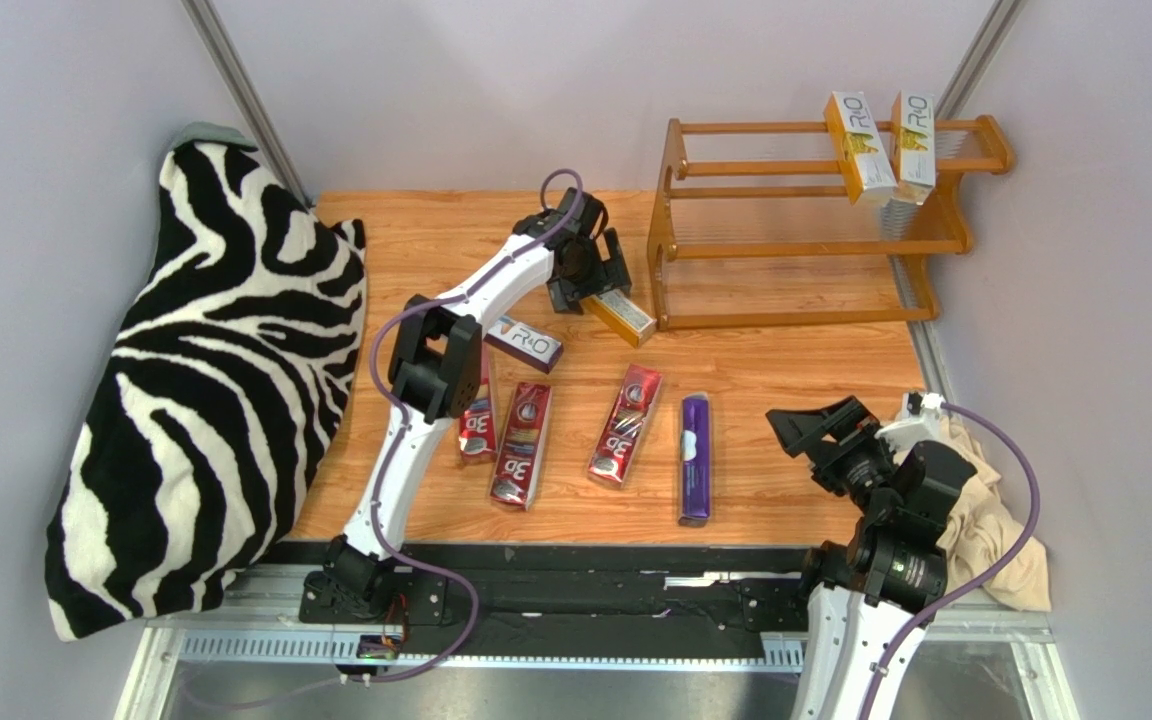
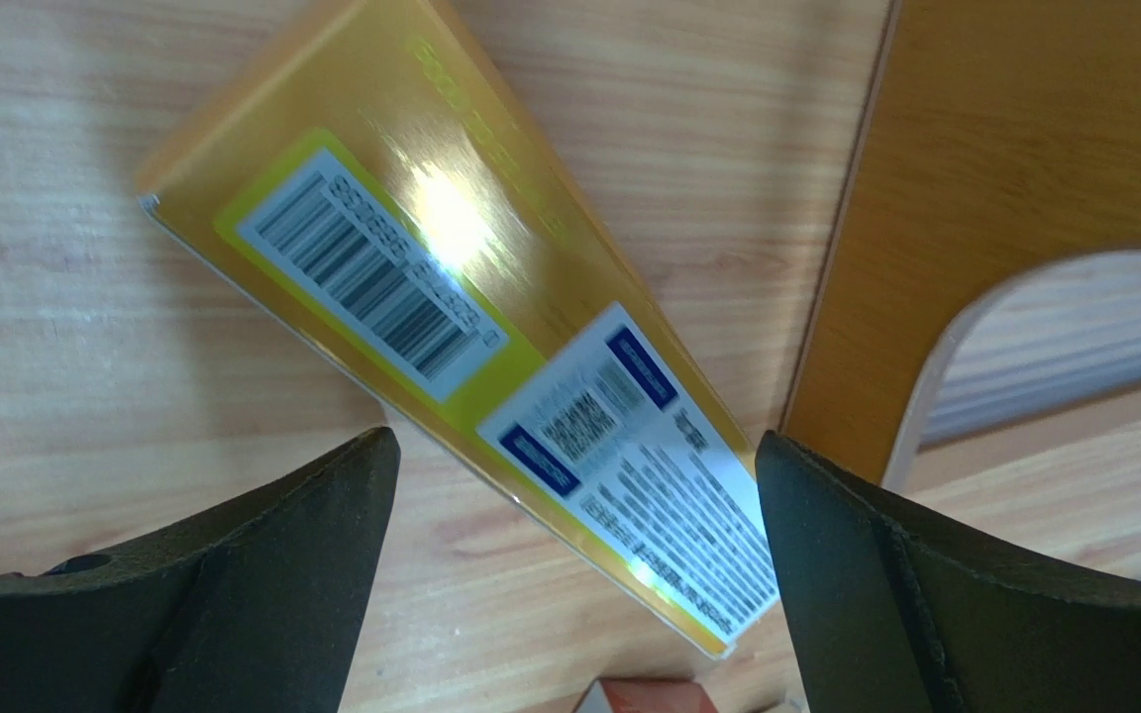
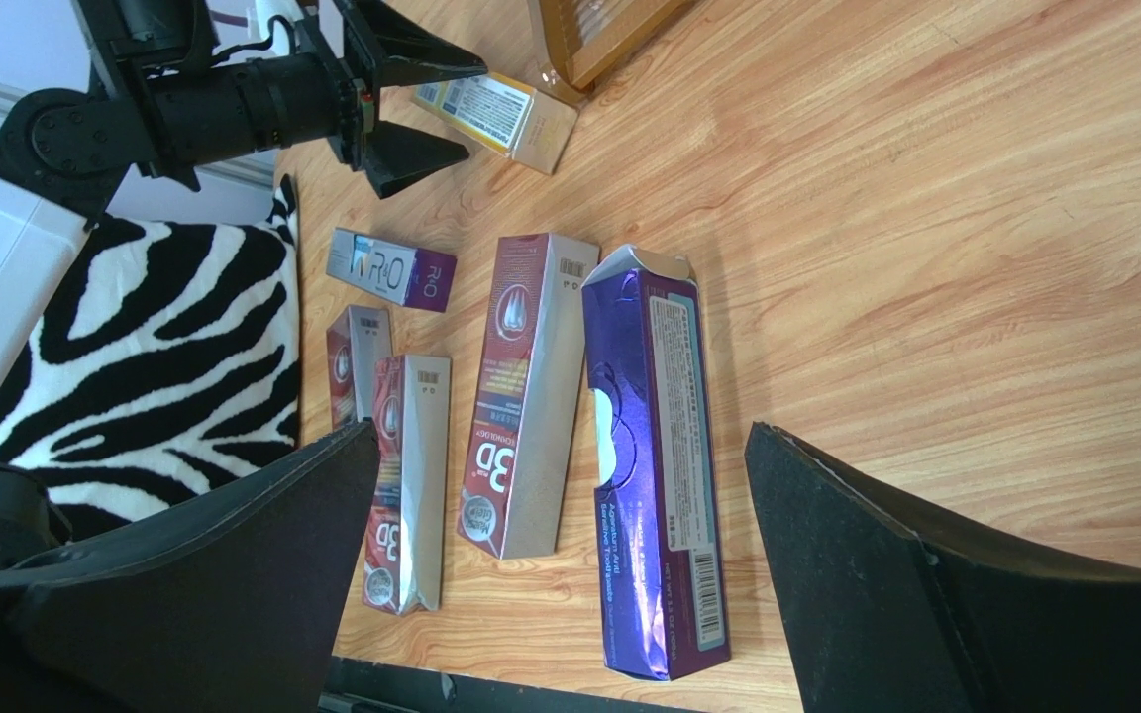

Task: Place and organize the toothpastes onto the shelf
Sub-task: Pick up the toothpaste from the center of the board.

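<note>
**Hidden or unclear**
- In the top view the left arm covers part of the leftmost red carton (image 1: 477, 432).
- The wrist views cut off the shelf (image 1: 808, 248). The left wrist view shows only one curved side panel.
- Small print on the gold carton (image 2: 443, 282) is blurred.

**Count: eight cartons**
- Two pale cartons (image 1: 859, 147) with yellow print stand side by side on the shelf's top tier.
- Six lie flat on the table (image 1: 823, 353): the leftmost red carton, two more red cartons (image 1: 522, 444), one purple carton (image 1: 695, 458), one white-and-purple carton (image 1: 525, 344) and the gold carton.

**Materials**
- Shelf: orange-brown wood with thin rod tiers.
- Table: wood grain.
- Cartons: slim, rectangular, glossy.
- A zebra-print cushion (image 1: 207, 375) lies at the left and a beige cloth (image 1: 995, 525) at the right.

**Grippers**
- Left gripper (image 1: 597, 285): jaws wide, above the gold carton. The carton lies diagonally between the fingers, just beside the shelf's left panel.
- Right gripper (image 1: 815, 435): jaws wide and holding nothing, near the purple carton.
</note>
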`<state>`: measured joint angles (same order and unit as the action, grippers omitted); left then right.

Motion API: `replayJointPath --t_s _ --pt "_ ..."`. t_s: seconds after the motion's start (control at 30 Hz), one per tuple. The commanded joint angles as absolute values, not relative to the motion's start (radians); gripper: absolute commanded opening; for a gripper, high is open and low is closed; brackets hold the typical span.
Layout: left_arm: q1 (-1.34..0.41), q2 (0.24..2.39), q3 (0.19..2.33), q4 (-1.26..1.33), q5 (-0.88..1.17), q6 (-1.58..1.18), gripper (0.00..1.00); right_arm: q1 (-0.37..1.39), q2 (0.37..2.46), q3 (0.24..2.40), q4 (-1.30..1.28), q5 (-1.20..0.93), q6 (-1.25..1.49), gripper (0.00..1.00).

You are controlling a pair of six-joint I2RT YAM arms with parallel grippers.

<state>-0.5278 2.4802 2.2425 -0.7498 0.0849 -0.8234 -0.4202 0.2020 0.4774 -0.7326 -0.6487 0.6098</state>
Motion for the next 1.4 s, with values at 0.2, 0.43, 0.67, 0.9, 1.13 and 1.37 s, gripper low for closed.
replayJointPath --t_s 0.2,0.43,0.67,0.9,1.13,1.37 --pt "-0.505 2.595 2.405 -0.811 0.153 -0.839 0.98 -0.423 0.195 0.494 -0.750 -0.699 0.583 0.99" --pt "-0.492 2.626 2.450 -0.821 0.205 -0.815 0.71 -0.423 0.189 0.482 -0.756 -0.709 0.581 0.98" --pt "-0.491 2.602 2.401 -0.833 0.213 -0.764 0.54 -0.423 0.192 0.491 -0.761 -0.709 0.581 0.98" --pt "-0.491 2.447 2.160 -0.734 0.224 -0.698 0.50 -0.423 0.173 0.499 -0.779 -0.732 0.575 0.98" --pt "-0.492 2.206 1.799 -0.586 0.235 -0.669 0.48 -0.423 0.163 0.502 -0.767 -0.790 0.597 0.98" --pt "-0.514 1.961 1.588 -0.514 0.262 -0.643 0.47 -0.423 0.175 0.528 -0.727 -0.842 0.638 0.98"
